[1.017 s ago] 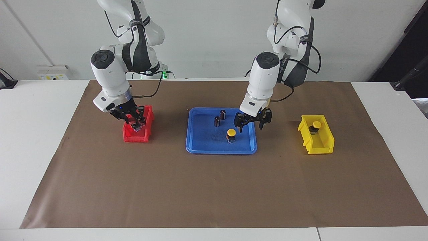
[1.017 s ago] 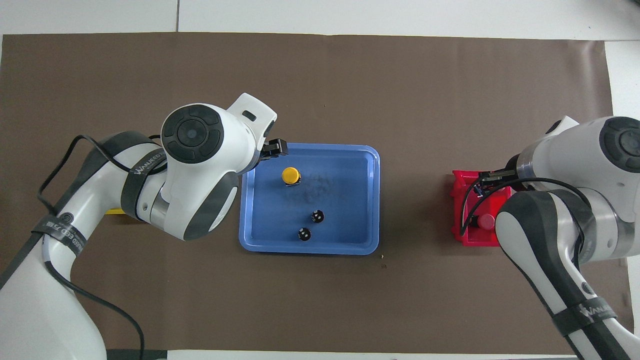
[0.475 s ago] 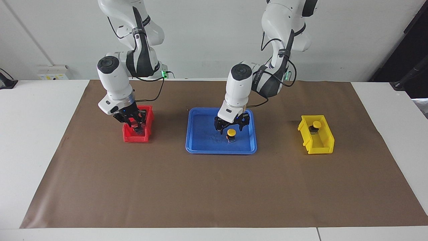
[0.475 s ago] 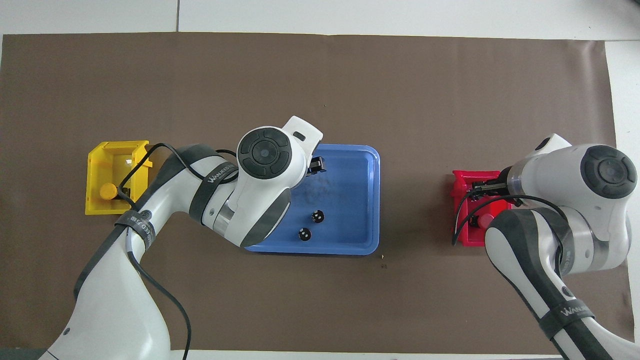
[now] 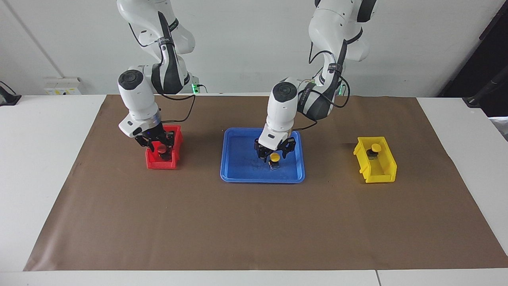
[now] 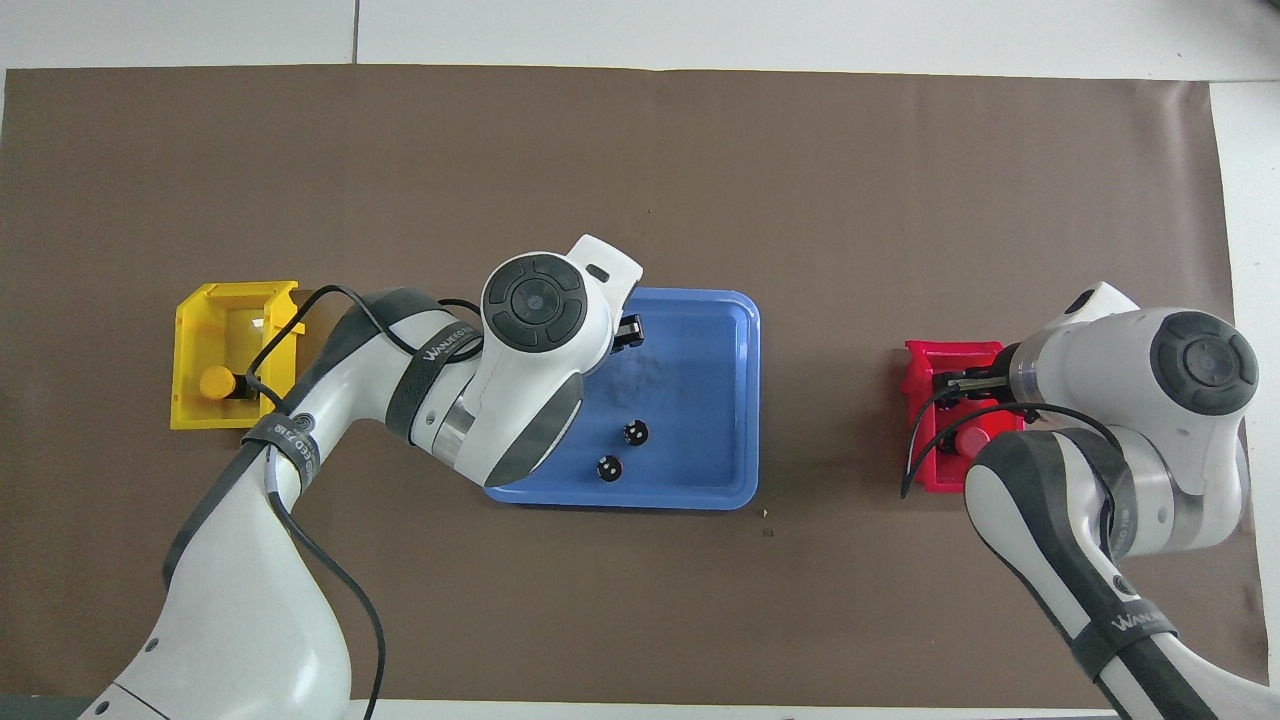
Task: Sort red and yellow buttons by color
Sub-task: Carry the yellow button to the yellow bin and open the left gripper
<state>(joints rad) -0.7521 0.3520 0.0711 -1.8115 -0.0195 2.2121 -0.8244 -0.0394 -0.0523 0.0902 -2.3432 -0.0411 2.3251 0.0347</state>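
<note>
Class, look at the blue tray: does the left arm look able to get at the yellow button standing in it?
Probably yes. The left pincer is right over the yellow button in the blue tray, one finger on each side of its cap, with nothing between them.

Bright, even light; soft shadows; both views sharp, no glare.

We have two high cameras – one across the table, facing the robots from a moderate distance, one above the robots' end, looking steeply down. They sit half a turn apart. Both share the brown paper mat (image 5: 254, 222) (image 6: 640, 180) – and the blue plastic tray (image 5: 238, 167) (image 6: 700, 400) at its middle.
</note>
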